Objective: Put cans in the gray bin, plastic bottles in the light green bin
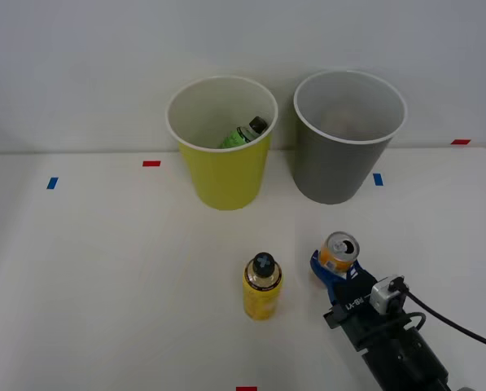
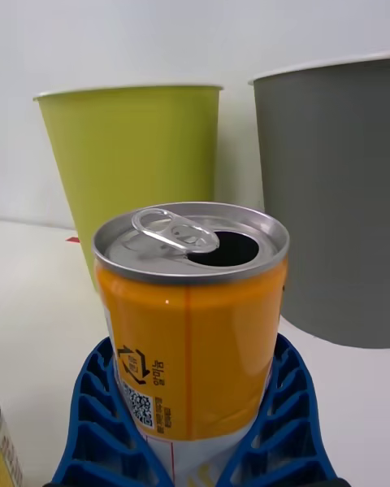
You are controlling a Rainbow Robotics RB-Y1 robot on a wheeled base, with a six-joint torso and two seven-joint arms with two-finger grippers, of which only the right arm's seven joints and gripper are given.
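Observation:
The orange can [image 1: 339, 252] is held upright above the white table with its silver pull-tab top open. My right gripper [image 1: 330, 265] is shut on the can [image 2: 191, 332], its blue ribbed fingers [image 2: 89, 406] pressed against both sides of the lower part. A yellow-label plastic bottle [image 1: 262, 287] with a black cap stands just left of the can. Behind them are the light green bin [image 1: 224, 175] [image 2: 130, 154] and, to its right, the gray bin [image 1: 336, 167] [image 2: 325, 194]. A green-label bottle [image 1: 243, 133] lies tilted inside the light green bin.
Both bins stand close together at the table's back edge against a pale wall. Small tape marks dot the table: red [image 1: 151, 163], blue [image 1: 52, 182], blue [image 1: 378, 178] and red [image 1: 247, 388] at the front edge.

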